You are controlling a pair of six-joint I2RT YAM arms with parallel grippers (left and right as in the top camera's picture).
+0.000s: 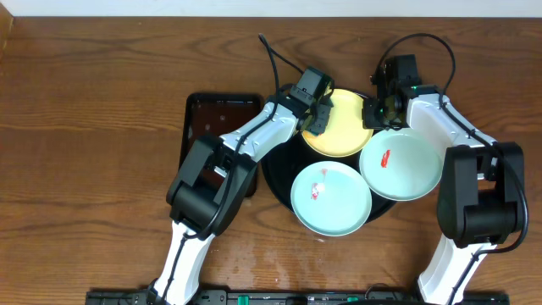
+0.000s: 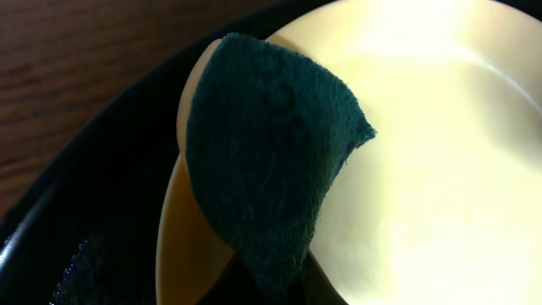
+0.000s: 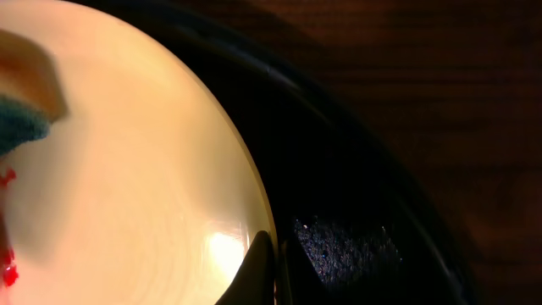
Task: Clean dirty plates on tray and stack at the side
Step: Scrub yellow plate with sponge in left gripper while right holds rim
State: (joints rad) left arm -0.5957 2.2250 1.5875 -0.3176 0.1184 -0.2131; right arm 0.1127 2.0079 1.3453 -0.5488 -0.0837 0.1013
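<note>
Plates, three in all, lie on the black tray (image 1: 279,188). The pale yellow plate (image 1: 343,135) is at the tray's far side, the front blue-white plate (image 1: 343,210) is at the tray's near edge, and the right blue-white plate (image 1: 413,171) overhangs the tray's right rim. The overhead view alone shows this layout. It also shows a red smear (image 1: 318,191) on the front plate, a second on the right plate, and the brown tray (image 1: 222,119) just left of the black tray on the wooden table (image 1: 93,127).

The left gripper (image 1: 318,114) sits at the yellow plate's left edge, over the tray's far left part. The left wrist view best shows what it grips: a dark green sponge (image 2: 271,161), clamped and standing across the plate's rim, with the tray's black floor beside it.

The right gripper (image 1: 378,108) sits at the yellow plate's right edge. In the right wrist view a dark fingertip (image 3: 257,267) lies at the plate's rim, above the tray floor. Whether the jaws pinch the rim or are shut on nothing cannot be told. This view also catches small red marks (image 3: 8,273) on the yellow plate and the sponge's edge on the plate's opposite side.
</note>
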